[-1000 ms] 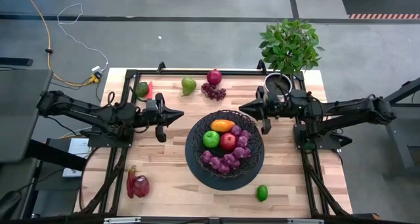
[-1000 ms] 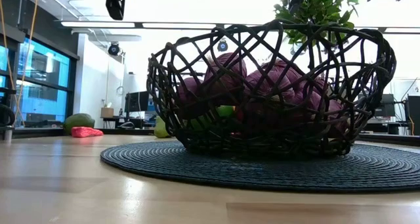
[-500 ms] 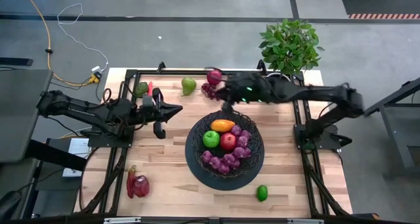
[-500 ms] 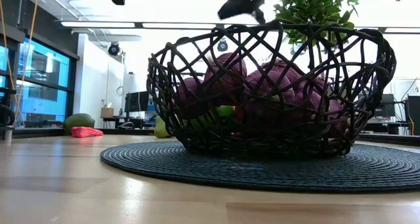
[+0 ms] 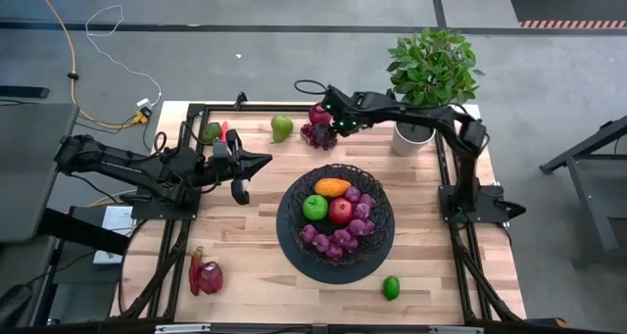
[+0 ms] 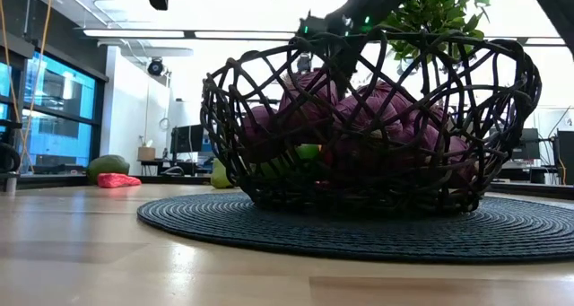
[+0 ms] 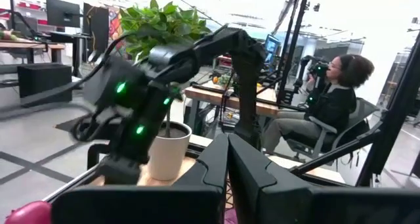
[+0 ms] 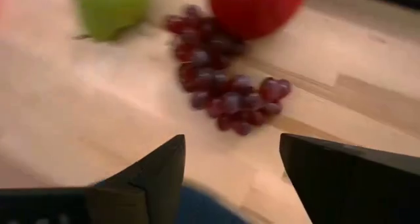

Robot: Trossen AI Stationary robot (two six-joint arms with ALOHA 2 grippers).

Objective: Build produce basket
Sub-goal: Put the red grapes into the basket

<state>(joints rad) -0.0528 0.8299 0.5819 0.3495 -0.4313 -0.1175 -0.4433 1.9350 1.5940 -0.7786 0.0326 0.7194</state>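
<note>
**Black wire basket partly filled, eight pieces left on the table**

Black woven wire, the large round basket (image 5: 336, 219) sits on a dark round mat at the table's middle. It already holds an orange-yellow fruit (image 5: 332, 187), a green apple (image 5: 314, 208), a red apple (image 5: 340, 211) and purple grape bunches (image 5: 338, 238).

Outside it, along the far edge, lie a dark green avocado (image 5: 212, 132), a thin red pepper (image 5: 223, 133), a green pear (image 5: 282, 127), a round red fruit (image 5: 319, 115) and a small loose bunch of purple grapes (image 8: 226, 86). Near the front edge are a lime (image 5: 391, 287) and, at the left corner, a red onion (image 5: 209, 276) just beside another red piece.

The right gripper (image 5: 326, 119) hangs over the loose grapes, fingers spread and empty, so I judge those grapes are next. The left gripper (image 5: 257, 165) waits left of the basket, fingers pressed together, holding nothing.

By my count, roughly half the produce is in.
</note>
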